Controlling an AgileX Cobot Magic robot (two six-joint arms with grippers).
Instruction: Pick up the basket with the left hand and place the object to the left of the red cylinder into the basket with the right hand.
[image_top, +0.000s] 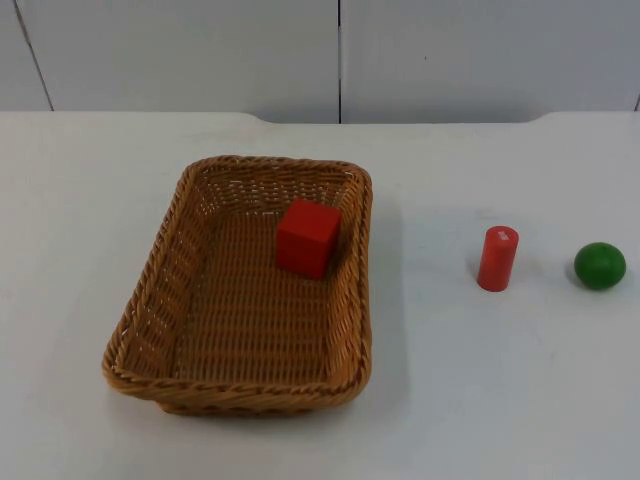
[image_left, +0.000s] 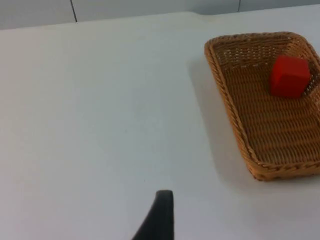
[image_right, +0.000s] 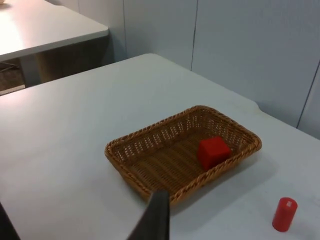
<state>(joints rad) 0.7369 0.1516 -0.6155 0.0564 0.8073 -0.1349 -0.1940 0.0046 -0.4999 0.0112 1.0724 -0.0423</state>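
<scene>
A woven wicker basket (image_top: 150, 290) rests flat on the white table, left of centre. A red cube (image_top: 308, 237) lies inside it near the far right wall. To the basket's right a red cylinder (image_top: 497, 258) stands upright on the table. My left gripper (image_left: 160, 215) hangs over bare table, well apart from the basket (image_left: 227, 105) and the cube (image_left: 288, 76). My right gripper (image_right: 156, 215) sits high and back from the basket (image_right: 150, 132), the cube (image_right: 213, 152) and the cylinder (image_right: 284, 214). Neither gripper touches anything.
A green ball (image_top: 600, 266) lies on the table just right of the red cylinder. The grey partition wall (image_top: 340, 50) closes the table's far edge. Another white table (image_right: 45, 25) stands beyond the work table.
</scene>
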